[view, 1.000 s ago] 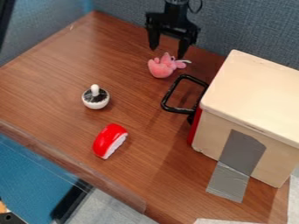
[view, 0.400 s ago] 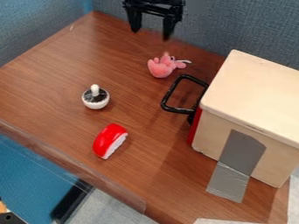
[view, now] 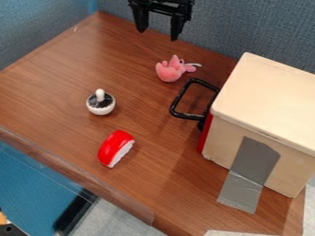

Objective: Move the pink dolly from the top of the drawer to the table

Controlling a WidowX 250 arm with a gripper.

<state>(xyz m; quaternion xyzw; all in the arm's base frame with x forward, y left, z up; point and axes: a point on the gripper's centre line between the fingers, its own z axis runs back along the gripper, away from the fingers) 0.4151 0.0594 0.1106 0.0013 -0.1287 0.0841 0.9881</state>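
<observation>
My gripper (view: 159, 35) hangs at the top of the camera view with its two fingers well apart and nothing between them. Below it and slightly to the right, the pink dolly (view: 170, 71) lies on the brown wooden table (view: 67, 133), apart from the gripper. The drawer (view: 265, 103) is a light wooden box at the right, with a red front edge and a black handle facing left. Its top carries nothing. The dolly rests on the table just above and left of the handle.
A white and black round toy with a knob (view: 101, 104) stands left of the handle. A red and white sushi-like toy (view: 115, 148) lies nearer the front edge. Grey tape (view: 248, 173) runs down the drawer's side to the table. Blue-grey partitions stand behind.
The gripper has moved up and slightly left, away from the dolly. The dolly, the drawer and the other toys have stayed in place.
</observation>
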